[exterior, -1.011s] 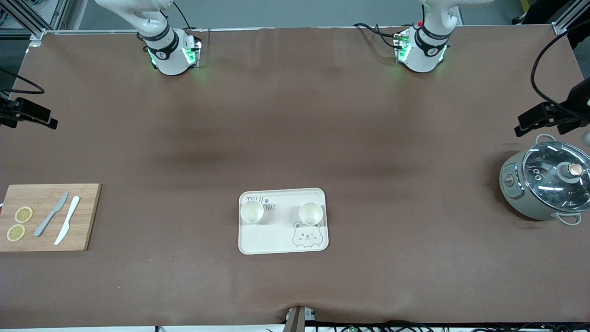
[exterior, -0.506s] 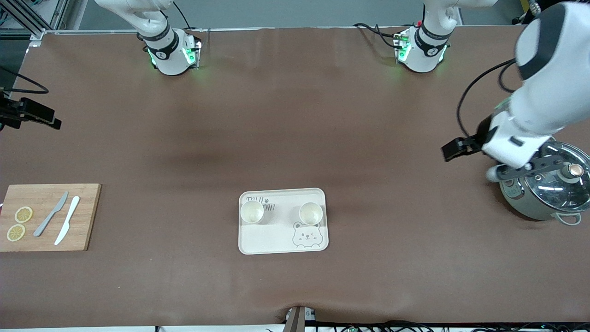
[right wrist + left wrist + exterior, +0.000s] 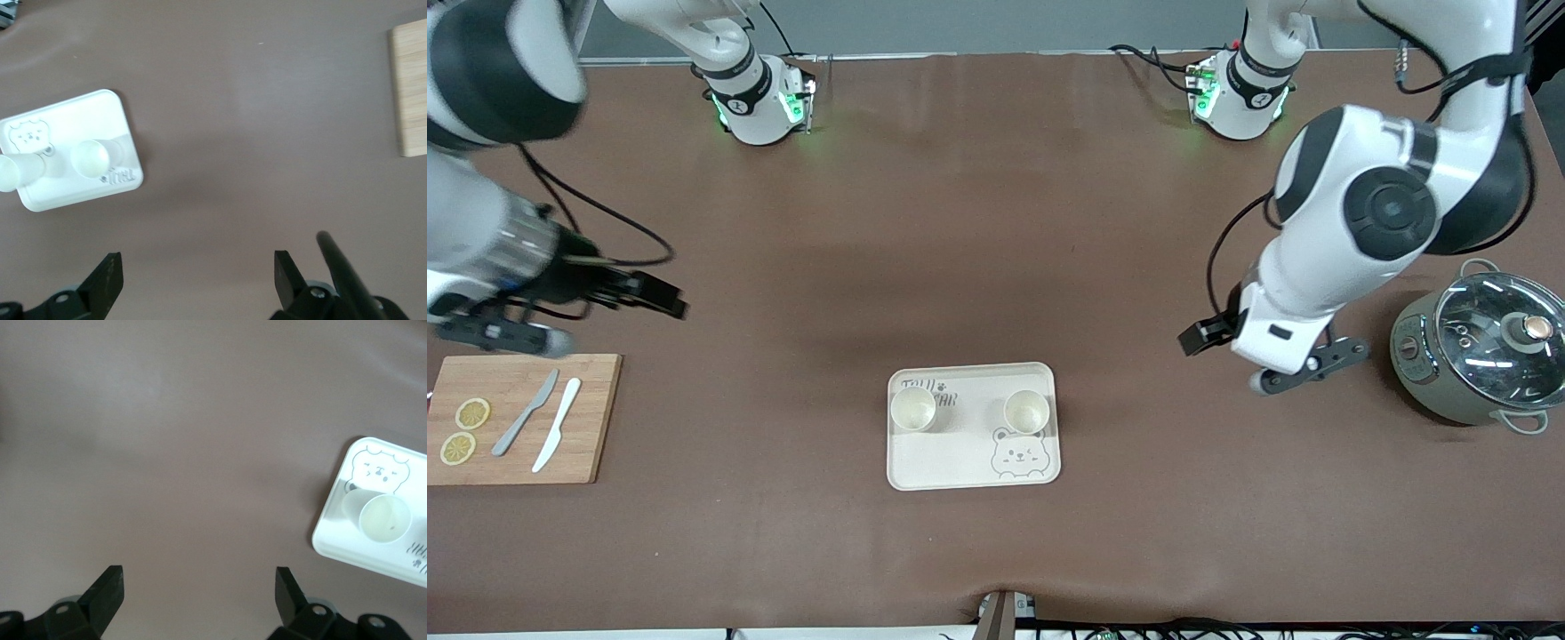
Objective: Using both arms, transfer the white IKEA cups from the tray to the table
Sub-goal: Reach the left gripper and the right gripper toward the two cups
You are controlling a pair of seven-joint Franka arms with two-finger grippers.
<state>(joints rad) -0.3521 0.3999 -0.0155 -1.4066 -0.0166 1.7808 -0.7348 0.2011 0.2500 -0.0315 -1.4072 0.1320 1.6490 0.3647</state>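
Right gripper [image 3: 649,300]: hung over bare table [image 3: 978,231] above the cutting board [image 3: 520,420], toward the right arm's end, jaws wide apart and empty.
Cutting board: carried two lemon slices [image 3: 464,430], a grey knife [image 3: 526,412] and a white knife [image 3: 557,424], well apart from the tray [image 3: 960,462].
Tray: lay mid-table, nearer the front camera than both bases.
White IKEA cups: both stood upright on the tray, one [image 3: 912,409] over the lettering toward the right arm's end, the other [image 3: 1026,411] just above the bear drawing.
Left gripper [image 3: 1209,336]: hovered over table between the tray and the pot [image 3: 1476,356], jaws spread and holding nothing.
Risk, cups: the cups were light and tapered; an off-centre descent would likely have tipped one or pushed it along the tray.
Risk, arms: both arms had to converge on one small tray; approaches too close together could have brought the wrists into contact.
Risk, pot: the left arm's elbow sat near the glass-lidded pot; a wide swing might have clipped it.
Wrist views: each confirmed open jaws, and showed the cups' tapered sides.
Front view: alone showed the pot, knives and lemon slices.
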